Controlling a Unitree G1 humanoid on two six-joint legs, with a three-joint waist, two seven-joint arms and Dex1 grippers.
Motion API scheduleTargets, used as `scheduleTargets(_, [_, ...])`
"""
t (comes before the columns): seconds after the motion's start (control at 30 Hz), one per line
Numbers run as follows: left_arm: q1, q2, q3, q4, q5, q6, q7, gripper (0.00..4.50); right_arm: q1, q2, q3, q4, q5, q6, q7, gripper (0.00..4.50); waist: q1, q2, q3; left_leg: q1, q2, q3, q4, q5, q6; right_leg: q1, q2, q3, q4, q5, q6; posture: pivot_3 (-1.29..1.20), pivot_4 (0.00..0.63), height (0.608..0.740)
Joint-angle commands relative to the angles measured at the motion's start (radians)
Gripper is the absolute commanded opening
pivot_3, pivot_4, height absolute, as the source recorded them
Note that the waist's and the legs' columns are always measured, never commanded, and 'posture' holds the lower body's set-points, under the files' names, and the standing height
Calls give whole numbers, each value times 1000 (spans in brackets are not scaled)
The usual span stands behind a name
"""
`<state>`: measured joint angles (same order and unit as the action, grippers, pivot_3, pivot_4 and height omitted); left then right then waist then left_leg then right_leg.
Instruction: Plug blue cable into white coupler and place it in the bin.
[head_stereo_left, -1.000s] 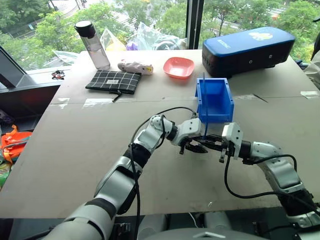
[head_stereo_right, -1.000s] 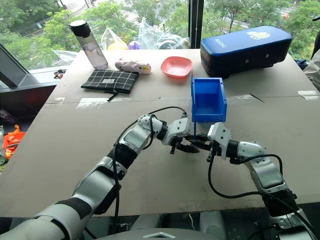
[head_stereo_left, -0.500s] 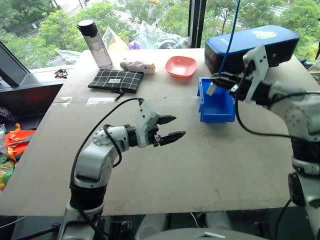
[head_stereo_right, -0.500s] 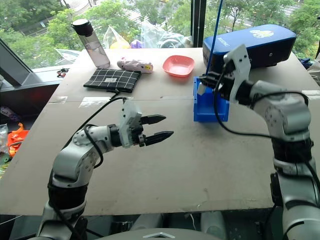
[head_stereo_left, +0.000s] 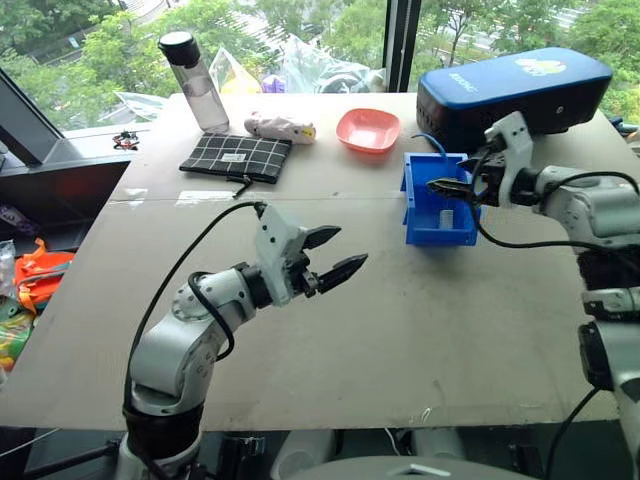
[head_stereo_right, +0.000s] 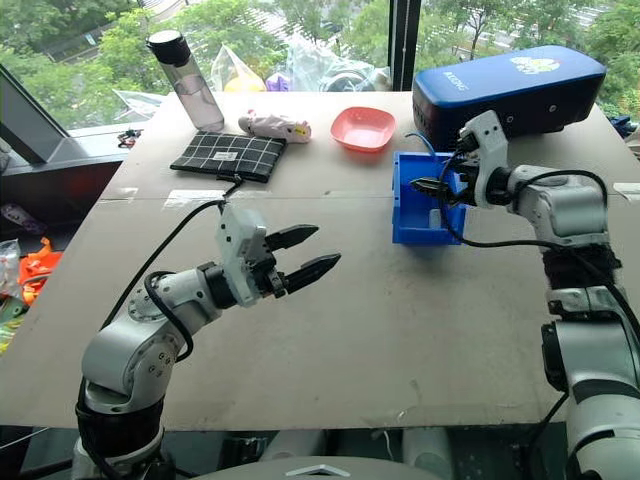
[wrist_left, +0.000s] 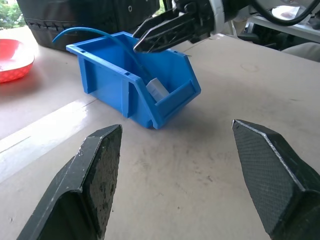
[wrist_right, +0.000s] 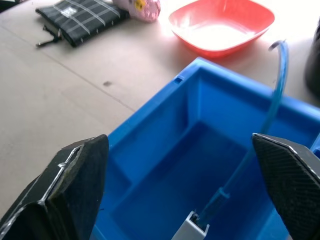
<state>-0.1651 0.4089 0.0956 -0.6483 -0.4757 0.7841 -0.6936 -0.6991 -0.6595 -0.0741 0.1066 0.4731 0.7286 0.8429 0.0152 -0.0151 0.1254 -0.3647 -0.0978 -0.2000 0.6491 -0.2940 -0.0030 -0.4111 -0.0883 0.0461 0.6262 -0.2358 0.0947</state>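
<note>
Inside bin: white coupler lodged against front wall, blue cable plugged in, arched over back rim. Right gripper hung above bin, fingers spread, nothing held, judged released. Left gripper parked mid-table, fingers apart, empty. Open room toward near edge; dark-blue case close behind bin.
</note>
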Motion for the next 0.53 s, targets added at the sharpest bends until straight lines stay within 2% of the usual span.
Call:
scheduleTargets(0.03, [70, 61, 118, -77, -89, 32, 8, 3544, 310, -75, -241, -403, 155, -5, 74, 4412, 3, 0, 0, 0, 0, 0, 0, 0, 0, 0, -1, -2, 0, 0, 0, 0, 150, 737])
scheduleTargets(0.17, [177, 175, 209, -107, -156, 66, -45, 3544, 663, -138, -443, -543, 133, -134, 193, 4412, 0, 3, 1, 3, -1, 3, 0, 0, 1, 1, -3, 2, 1, 1, -1, 0, 150, 737])
scheduleTargets(0.27, [277, 277, 282, -94, -193, 56, -125, 3544, 908, -161, -562, -522, 64, -308, 330, 4412, -2, 5, 2, 8, 0, 8, 0, -1, 2, 5, -1, 2, 1, 1, -1, 0, 150, 737])
scheduleTargets(0.37, [338, 334, 336, -67, -218, 37, -171, 3544, 1015, -175, -636, -442, 35, -422, 397, 4412, -4, 8, 6, 14, 2, 12, -1, -4, 6, 10, 0, 4, 1, 1, -1, 0, 150, 737])
scheduleTargets(0.43, [367, 355, 361, -59, -232, 30, -191, 3544, 1043, -182, -656, -402, 23, -468, 414, 4412, -4, 10, 8, 20, 3, 16, -2, -5, 8, 16, 1, 7, 0, 0, -1, 0, 150, 737])
scheduleTargets(0.53, [403, 369, 382, -61, -256, 24, -209, 3544, 1062, -190, -656, -382, 15, -502, 419, 4412, -4, 10, 8, 21, 4, 17, -2, -5, 9, 16, 1, 8, 0, 0, -1, 0, 150, 737])
